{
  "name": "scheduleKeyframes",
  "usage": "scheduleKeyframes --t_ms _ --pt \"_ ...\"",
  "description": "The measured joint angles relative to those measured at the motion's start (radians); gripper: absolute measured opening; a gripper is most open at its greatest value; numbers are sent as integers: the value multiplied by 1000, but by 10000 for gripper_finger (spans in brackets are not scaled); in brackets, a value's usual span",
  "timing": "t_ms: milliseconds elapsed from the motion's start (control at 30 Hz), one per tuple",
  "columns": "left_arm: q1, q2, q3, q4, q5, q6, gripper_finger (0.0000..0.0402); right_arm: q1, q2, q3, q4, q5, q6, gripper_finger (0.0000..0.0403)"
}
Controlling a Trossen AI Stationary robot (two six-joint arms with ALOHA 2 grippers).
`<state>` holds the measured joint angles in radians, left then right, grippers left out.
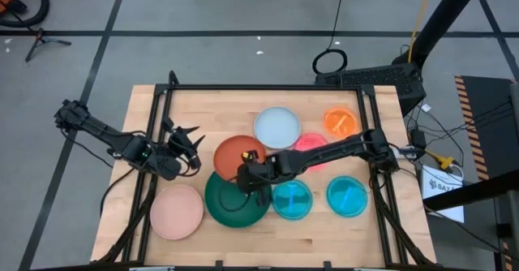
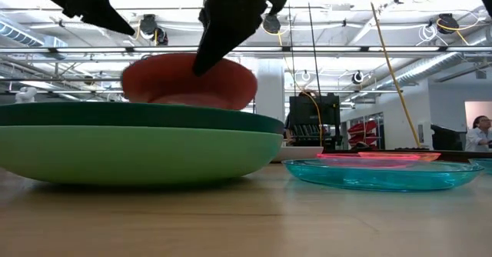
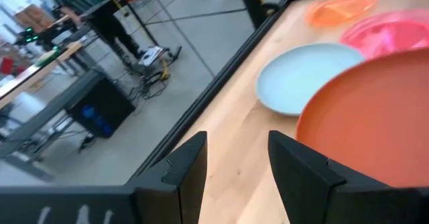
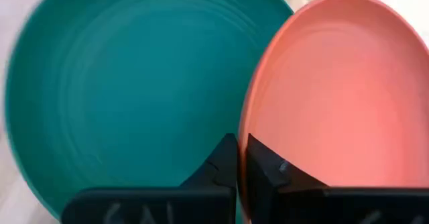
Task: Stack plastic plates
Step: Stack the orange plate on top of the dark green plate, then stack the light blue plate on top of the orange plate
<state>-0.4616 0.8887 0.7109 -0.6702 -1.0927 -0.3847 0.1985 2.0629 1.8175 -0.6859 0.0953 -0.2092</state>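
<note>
Rust orange plate, round, shallow: rim pinched in right hand; left hand agape, empty.

My wood table carries plates: salmon pink, light green stack, pale blue, bright orange, two translucent blue.
</note>
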Motion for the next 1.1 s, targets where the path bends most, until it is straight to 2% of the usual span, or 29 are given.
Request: scheduleKeyframes --t_ms 233,700,867,1100 --pt "-46 0 0 49 0 10 165 34 3 -107 111 -18 2 4" --pt "-59 0 0 167 0 52 165 129 0 -117 121 -20 48 13" --pt "-59 0 0 200 1 70 165 153 1 -117 146 -23 94 41" --pt "-59 0 0 263 1 122 165 160 1 -117 165 -20 172 103"
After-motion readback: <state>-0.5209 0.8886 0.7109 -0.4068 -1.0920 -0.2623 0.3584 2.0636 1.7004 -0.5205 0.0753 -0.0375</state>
